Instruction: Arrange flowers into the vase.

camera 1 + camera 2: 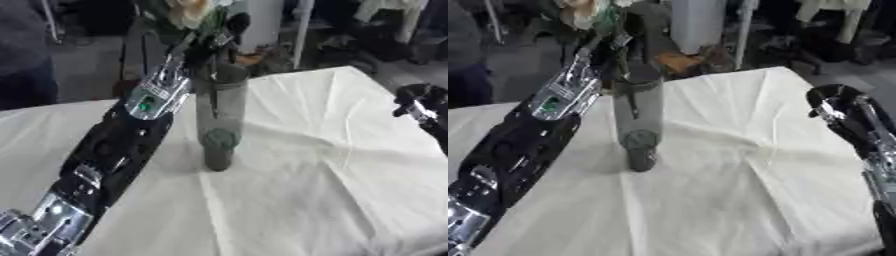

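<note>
Above the clear glass vase (220, 116) on the white tablecloth (332, 165): left hand (213, 36) clasping a cream flower (190, 11); right hand (839, 106) well apart, finger state unclear

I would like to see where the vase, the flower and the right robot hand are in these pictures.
vase (219, 107): left eye view, middle of its glass wall.
flower (190, 11): left eye view, on the pale bloom.
right robot hand (839, 102): right eye view, on the dark hand at the right edge.
</note>
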Controlling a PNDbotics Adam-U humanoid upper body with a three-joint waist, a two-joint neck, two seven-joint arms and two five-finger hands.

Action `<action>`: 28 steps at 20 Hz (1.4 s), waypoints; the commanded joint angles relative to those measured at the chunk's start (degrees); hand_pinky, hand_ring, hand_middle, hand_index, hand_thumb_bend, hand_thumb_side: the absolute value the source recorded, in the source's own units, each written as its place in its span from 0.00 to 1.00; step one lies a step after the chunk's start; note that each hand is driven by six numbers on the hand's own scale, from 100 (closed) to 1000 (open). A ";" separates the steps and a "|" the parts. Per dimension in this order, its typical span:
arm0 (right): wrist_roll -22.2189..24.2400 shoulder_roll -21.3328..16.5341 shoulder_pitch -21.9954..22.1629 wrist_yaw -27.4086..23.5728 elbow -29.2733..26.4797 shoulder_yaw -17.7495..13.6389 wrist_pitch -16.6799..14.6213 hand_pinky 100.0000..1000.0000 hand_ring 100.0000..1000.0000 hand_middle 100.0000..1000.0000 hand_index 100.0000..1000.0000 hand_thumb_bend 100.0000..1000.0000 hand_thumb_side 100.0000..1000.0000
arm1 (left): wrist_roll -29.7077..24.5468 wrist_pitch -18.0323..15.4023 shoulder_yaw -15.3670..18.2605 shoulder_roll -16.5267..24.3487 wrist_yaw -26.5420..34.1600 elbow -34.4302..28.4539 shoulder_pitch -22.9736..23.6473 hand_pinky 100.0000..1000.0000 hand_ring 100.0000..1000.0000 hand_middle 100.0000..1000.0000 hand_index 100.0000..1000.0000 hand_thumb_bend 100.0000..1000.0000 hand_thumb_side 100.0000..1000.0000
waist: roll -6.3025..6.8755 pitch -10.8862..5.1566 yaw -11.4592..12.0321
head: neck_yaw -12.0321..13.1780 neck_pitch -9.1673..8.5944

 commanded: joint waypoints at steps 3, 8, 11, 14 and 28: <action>0.22 -1.21 -1.31 0.25 -0.34 -0.35 -0.18 0.59 0.45 0.50 0.68 0.43 0.52 | 0.70 -0.49 -0.52 -0.40 -1.87 0.94 0.76 0.55 0.33 0.45 0.50 1.00 0.70 | -0.30 -0.10 0.05 | 0.00 -0.60; 0.24 -1.22 -1.30 0.21 -0.27 -0.38 -0.22 0.59 0.45 0.50 0.68 0.43 0.52 | 0.50 -1.63 -0.49 -0.33 -3.10 0.92 0.94 0.66 0.45 0.57 0.58 1.00 0.71 | -0.36 -0.08 0.12 | -0.09 -0.72; 0.24 -1.22 -1.30 0.19 -0.25 -0.39 -0.23 0.59 0.45 0.50 0.68 0.43 0.52 | 0.34 -2.05 -0.36 -0.33 -3.40 1.09 0.97 0.74 0.55 0.68 0.68 1.00 0.72 | -0.38 -0.08 0.14 | -0.11 -0.74; 0.26 -1.22 -1.32 0.21 -0.18 -0.41 -0.25 0.59 0.45 0.50 0.68 0.43 0.52 | 0.58 -2.72 -0.07 -0.16 -3.68 0.91 1.01 0.79 0.60 0.73 0.72 1.00 0.72 | -0.49 -0.07 0.23 | -0.15 -0.74; 0.33 -1.14 -1.34 0.21 -0.01 -0.49 -0.35 0.59 0.45 0.50 0.68 0.43 0.52 | 3.16 -2.86 1.32 0.77 -7.10 0.93 0.63 0.90 0.70 0.83 0.83 1.00 0.70 | -0.69 -0.18 0.40 | -0.41 -0.88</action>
